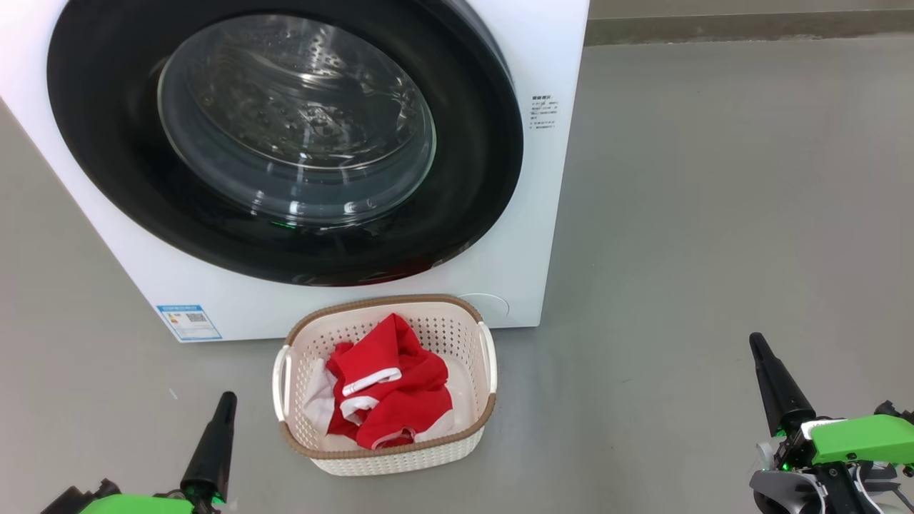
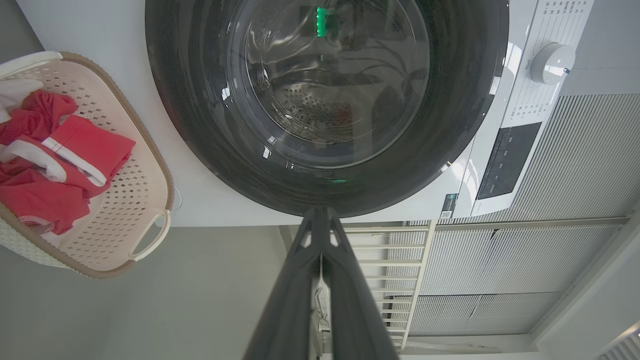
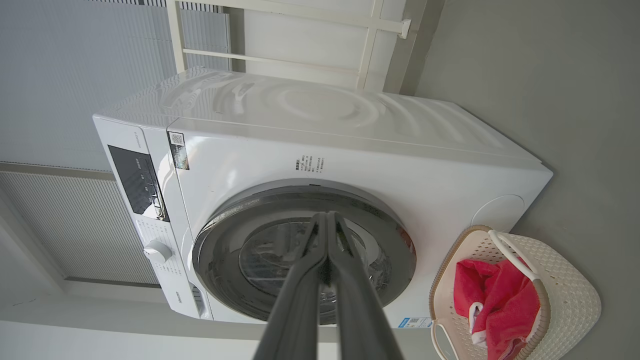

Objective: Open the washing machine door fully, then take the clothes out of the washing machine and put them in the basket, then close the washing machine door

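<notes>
Looking down at the washing machine, a white front-loader parked on the grey floor. Looks to have the washing machine door shut flush against the front, with a wide glossy black rim round a clear glass bowl and steel drum holes visible through it. Also got a small blue label sticker at the front's lower left corner, and a white dial on the control panel.

Right in front of the machine, just below the door, on the floor: the basket, cream with a brown woven-look rim and white side handles. Can't tell if touching the front panel or just beside it. Holding the clothes, red with white trim bands, bunched in a heap inside.

Down at lower left, the left gripper, fingers pressed together into one dark point. Pinching nothing, hovering near the basket's left side but apart from it. Same deal lower right for the right gripper: pressed together, empty, well apart from the basket. Both pointing toward the machine.
</notes>
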{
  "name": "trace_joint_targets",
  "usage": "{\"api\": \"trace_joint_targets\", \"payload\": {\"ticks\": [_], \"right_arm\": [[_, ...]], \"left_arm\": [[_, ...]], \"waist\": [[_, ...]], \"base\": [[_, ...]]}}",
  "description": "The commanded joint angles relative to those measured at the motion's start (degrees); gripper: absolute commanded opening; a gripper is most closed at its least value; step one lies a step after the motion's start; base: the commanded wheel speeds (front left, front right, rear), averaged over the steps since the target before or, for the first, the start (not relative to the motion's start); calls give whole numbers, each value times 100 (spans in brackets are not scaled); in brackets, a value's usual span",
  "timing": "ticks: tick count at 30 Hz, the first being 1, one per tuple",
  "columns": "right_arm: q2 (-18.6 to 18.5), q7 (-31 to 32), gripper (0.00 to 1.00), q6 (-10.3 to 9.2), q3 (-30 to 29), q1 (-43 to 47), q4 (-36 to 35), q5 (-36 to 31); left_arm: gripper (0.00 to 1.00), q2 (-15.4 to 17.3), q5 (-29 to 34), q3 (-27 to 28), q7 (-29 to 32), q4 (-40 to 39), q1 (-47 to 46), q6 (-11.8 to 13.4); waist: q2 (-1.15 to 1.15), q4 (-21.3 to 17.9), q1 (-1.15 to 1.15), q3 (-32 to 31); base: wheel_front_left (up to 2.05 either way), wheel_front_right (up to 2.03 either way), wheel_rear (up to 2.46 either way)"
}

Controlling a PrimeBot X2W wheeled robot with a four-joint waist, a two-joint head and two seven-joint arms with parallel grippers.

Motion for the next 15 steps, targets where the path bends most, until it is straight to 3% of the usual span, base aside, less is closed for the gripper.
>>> {"api": "trace_joint_targets", "payload": {"ticks": [1, 15], "right_arm": [[-85, 32, 0, 3, 97, -258, -140, 33], [-85, 32, 0, 3, 97, -258, -140, 33]], "left_arm": [[0, 62, -45, 199, 26, -116, -226, -43], [0, 62, -45, 199, 26, -116, -226, -43]], "waist": [[0, 0, 0, 0], [0, 0, 0, 0]], "base": [[0, 0, 0], [0, 0, 0]]}}
